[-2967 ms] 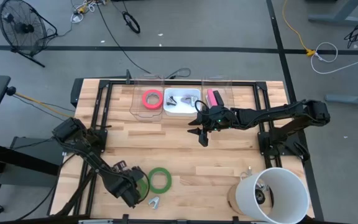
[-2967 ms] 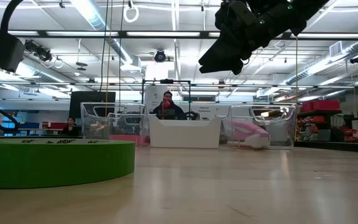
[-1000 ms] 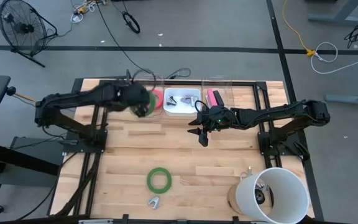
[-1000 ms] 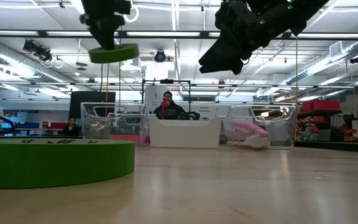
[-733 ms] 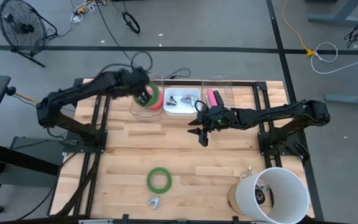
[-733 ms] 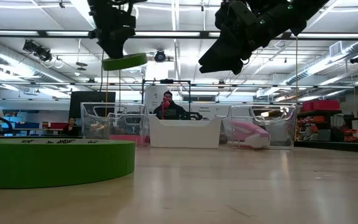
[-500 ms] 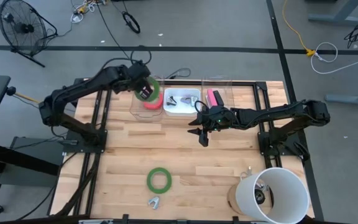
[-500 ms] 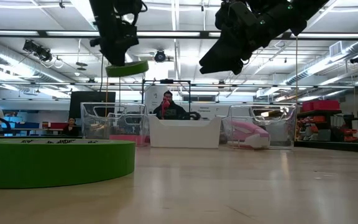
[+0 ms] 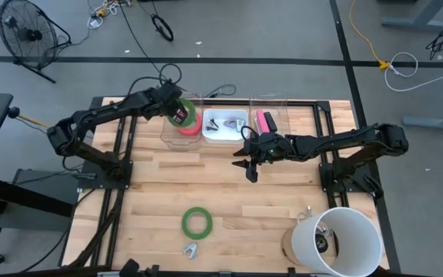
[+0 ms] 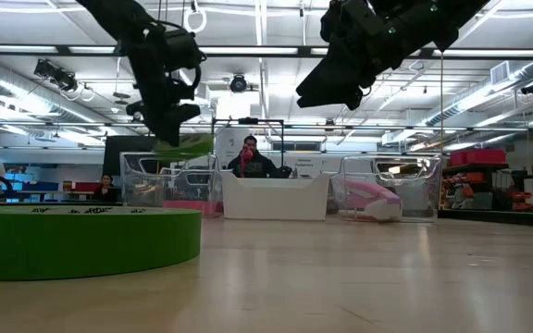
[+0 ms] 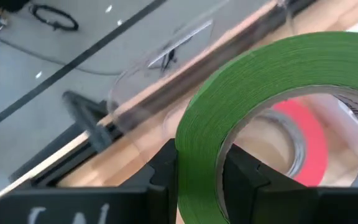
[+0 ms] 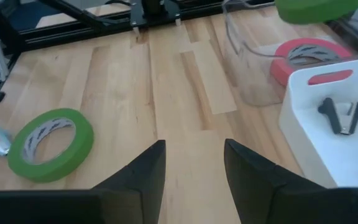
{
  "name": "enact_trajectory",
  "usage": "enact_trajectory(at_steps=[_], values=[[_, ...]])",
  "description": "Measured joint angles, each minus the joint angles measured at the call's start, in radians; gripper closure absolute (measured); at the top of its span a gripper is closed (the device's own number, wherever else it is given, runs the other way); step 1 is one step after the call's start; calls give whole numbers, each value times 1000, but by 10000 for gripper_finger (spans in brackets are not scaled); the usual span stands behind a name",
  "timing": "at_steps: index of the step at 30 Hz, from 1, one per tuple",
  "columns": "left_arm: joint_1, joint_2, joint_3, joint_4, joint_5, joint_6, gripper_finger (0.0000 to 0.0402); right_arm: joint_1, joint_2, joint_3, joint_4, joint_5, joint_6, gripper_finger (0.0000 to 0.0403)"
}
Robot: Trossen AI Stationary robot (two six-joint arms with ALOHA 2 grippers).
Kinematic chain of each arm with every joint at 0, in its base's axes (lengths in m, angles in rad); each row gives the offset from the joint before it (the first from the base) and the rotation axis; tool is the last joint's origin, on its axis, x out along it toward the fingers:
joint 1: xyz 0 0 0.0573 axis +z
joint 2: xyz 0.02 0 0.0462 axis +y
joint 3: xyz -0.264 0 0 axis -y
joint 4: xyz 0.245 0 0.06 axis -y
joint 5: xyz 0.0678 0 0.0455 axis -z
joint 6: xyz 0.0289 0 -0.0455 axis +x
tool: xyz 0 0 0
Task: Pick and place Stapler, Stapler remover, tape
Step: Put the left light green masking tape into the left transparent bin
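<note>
Holding the green tape [image 11: 253,99] by its rim, your left gripper [image 9: 177,112] has its fingers closed on the ring, right above the clear bin [image 9: 168,132] with the red tape [image 12: 307,55]. It looks light and stiff, so pinching the ring wall should work. Your right gripper [image 12: 191,171] hangs open and empty over the table [image 9: 283,200].

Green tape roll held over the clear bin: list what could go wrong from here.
The left gripper holds the green tape roll tilted above the clear bin; released so, it may clip the wall or land on edge. The red tape roll already lies inside, so it might settle crooked on top.
</note>
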Motion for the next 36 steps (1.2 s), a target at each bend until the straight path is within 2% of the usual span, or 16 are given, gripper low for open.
enact_trajectory(at_steps=[9,22,30,36], values=[[33,19,-115,87,45,-25,315,4,0,0,-1,16,-3,239],[34,19,-118,160,92,-104,314,4,0,0,6,17,-6,239],[34,19,-118,158,88,-114,243,4,0,0,7,17,-6,239],[34,19,-118,159,88,-128,246,4,0,0,7,17,-6,239]])
